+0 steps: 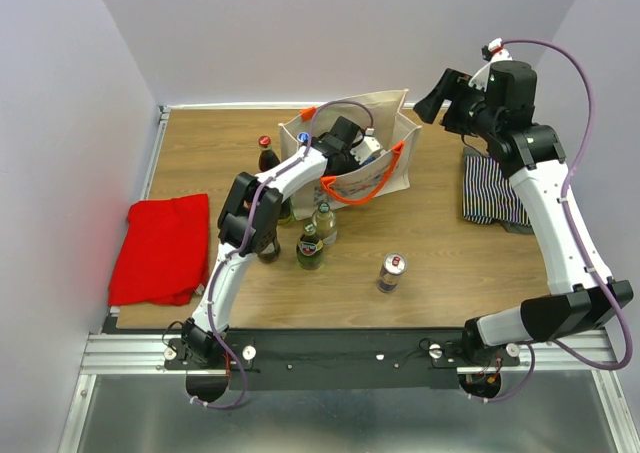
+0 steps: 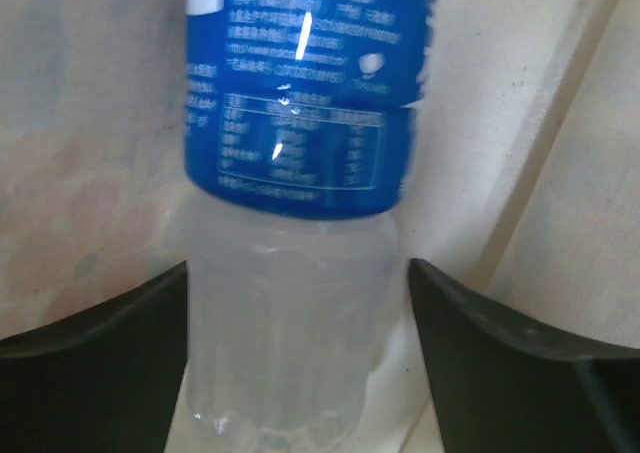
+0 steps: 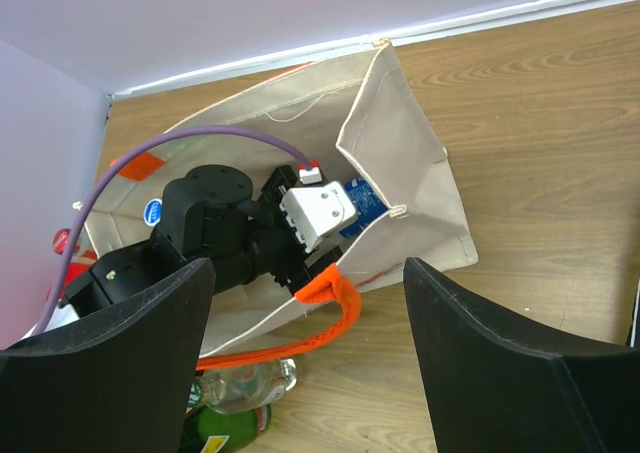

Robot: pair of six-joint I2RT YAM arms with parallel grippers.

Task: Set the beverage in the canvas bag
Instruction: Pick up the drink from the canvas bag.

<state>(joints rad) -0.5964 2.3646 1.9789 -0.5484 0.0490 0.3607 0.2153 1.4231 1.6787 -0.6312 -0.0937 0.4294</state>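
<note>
From above, the left gripper (image 1: 358, 151) reached down into the bag (image 1: 385, 108), which stood upright on the table (image 1: 450, 253). At the left wrist, its jaws stood wide apart, with the bottle (image 2: 300, 173) between them against canvas. At the right wrist, the right gripper (image 3: 305, 273) hung spread above the bag, with the bottle inside.

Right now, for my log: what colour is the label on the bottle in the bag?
Blue with white print. The label shows best in the left wrist view.

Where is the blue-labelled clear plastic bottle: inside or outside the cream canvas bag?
Inside: canvas bag walls surround the bottle in both wrist views.
</note>
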